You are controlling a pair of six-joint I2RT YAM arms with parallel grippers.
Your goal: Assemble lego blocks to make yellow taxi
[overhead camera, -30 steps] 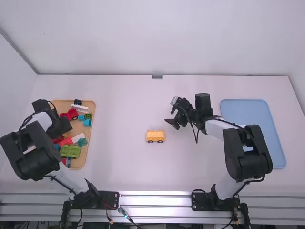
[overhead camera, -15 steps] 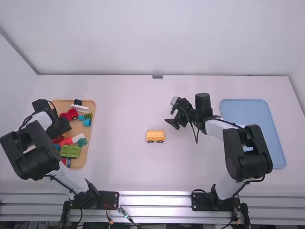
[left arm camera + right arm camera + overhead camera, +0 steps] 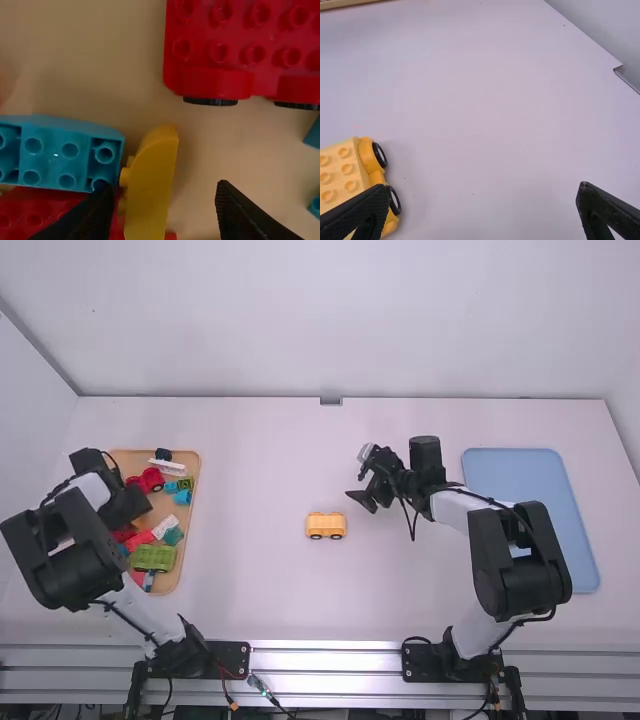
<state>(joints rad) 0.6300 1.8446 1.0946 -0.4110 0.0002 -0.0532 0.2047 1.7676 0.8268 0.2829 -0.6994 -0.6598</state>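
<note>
From where I stand, the left gripper (image 3: 162, 197) is over the blocks with its fingers parted and nothing gripped. A yellow block (image 3: 150, 192) lies on its side between the lines of the two fingers, studs facing a teal block (image 3: 60, 157). I can't fairly judge how high the fingertips are above it. The right gripper (image 3: 485, 192), also open and empty, is over the middle of the table, with the yellow car base (image 3: 326, 525) near it, upright on its wheels.

The trouble I'd watch for is on the teal side: one finger overlaps that block's corner, so coming straight down might jam on it, or drag it along with the yellow one. A red block (image 3: 30, 215) sits close to the yellow block's lower end too and could catch. Even with a clean pinch, the block would come up sideways, and pressed on like that its studs wouldn't line up with the base; it probably needs turning first.

The wooden tray (image 3: 187, 550) holding the mixed blocks is on the left of the white table (image 3: 260, 480), and a blue tray (image 3: 515, 475) lies on the right. Behind rises a plain pale wall (image 3: 330, 320); a metal rail (image 3: 330, 660) runs along the near edge.
</note>
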